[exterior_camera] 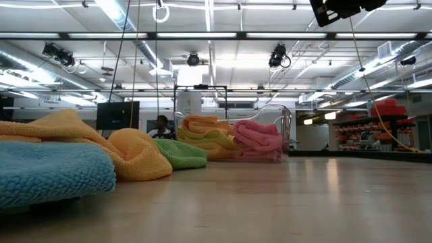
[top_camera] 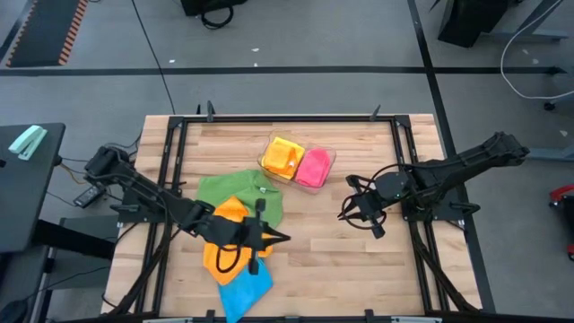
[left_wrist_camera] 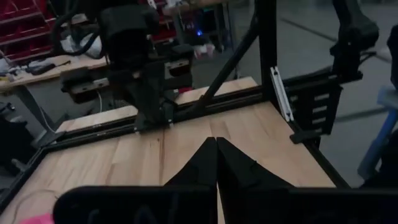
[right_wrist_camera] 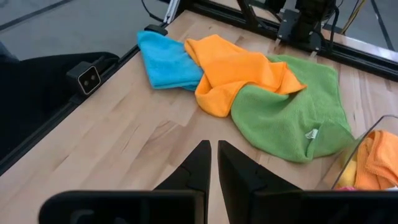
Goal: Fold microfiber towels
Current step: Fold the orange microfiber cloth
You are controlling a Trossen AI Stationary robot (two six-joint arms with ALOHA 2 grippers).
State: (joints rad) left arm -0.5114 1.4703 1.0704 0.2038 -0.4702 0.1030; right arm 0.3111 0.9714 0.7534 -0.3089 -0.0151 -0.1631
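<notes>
Item: loose towels, unfolded. We count three on the tabletop: a green towel, an orange towel overlapping its near edge, and a blue towel under the orange one, nearest the tabletop's front edge. All three lie rumpled in one overlapping heap, left of centre.

Item: stowed towels. A yellow towel and a pink towel sit side by side in the clear tray toward the back, just beside the green towel's far corner. We judge these done, bundled rather than spread.

Item: step in hand. We judge the work to stand between towels: the next of the heap is not yet picked up. The next move calls for separating one cloth from the overlap, most likely the orange on top, and spreading it flat on bare wood before any fold.

Item: left claw. Poised over the orange towel; fingers pressed together, nothing between them in the left wrist view. It does not touch the cloth below.

Item: right claw. Above bare tabletop right of centre, well apart from the heap; fingers nearly together, only a thin slit showing, holding nothing.
</notes>
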